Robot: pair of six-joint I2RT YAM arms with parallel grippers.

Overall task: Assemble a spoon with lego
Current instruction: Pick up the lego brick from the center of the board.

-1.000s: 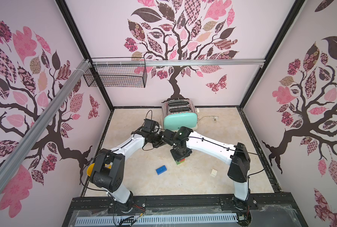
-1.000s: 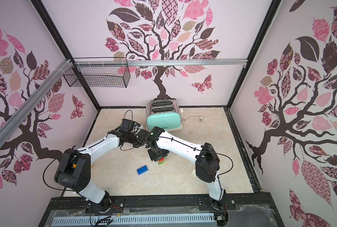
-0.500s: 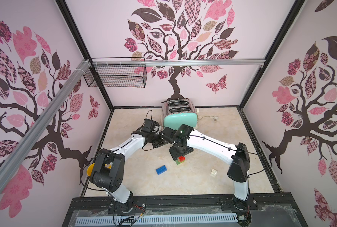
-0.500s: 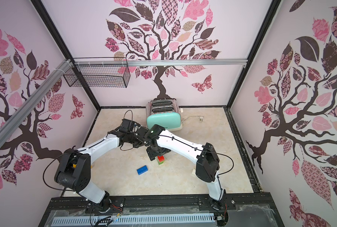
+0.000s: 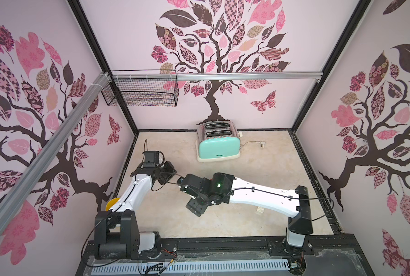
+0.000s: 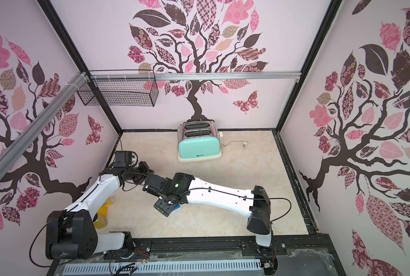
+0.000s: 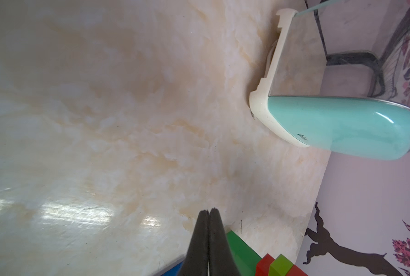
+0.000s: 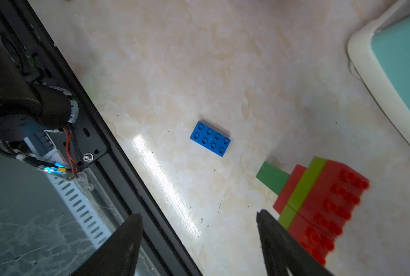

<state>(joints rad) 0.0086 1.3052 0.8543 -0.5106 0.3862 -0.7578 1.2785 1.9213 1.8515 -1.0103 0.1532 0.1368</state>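
since a second earlier, right end effector [image 8: 199, 241] had let go of the spoon [image 8: 318, 203], a red-lime-green build, its jaws spread; left end effector [image 7: 208, 212] was clenched empty.

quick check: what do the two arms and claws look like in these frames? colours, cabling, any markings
Both arms: white link shells with black joint housings; left arm, right arm. A thin black cable runs clipped along each white link. A green indicator light glows on the right arm's black wrist housing. Claw fingers are matte black and tapered: left claw, right claw.

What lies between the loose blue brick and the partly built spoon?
Only bare tabletop: the right wrist view shows nothing between the blue brick and the spoon.
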